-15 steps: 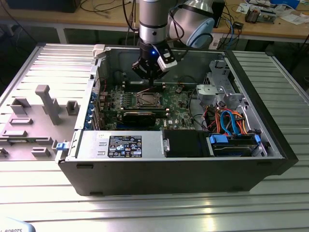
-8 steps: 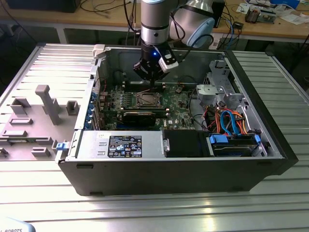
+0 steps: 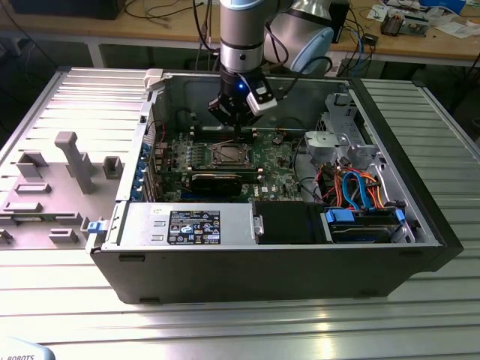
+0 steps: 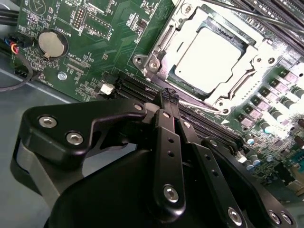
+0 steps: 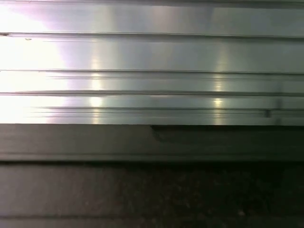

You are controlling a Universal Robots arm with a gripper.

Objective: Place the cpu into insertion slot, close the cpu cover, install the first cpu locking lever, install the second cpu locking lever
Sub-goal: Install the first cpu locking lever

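Fingers (image 4: 167, 97) pressed together, the gripper (image 3: 234, 118) hangs over the cpu (image 4: 209, 59) seated in the insertion slot (image 3: 226, 154) of an open computer case (image 3: 285, 270) on a ribbed aluminium worktop (image 3: 247, 330), cluttered wooden benches (image 3: 420, 41) behind.

Place: a robotics lab or electronics workshop.
Work surface: a ribbed aluminium table (image 3: 67, 97) is seen under an opened computer case (image 3: 270, 262).
Background: wooden benches (image 3: 420, 41) strewn with cables are seen.
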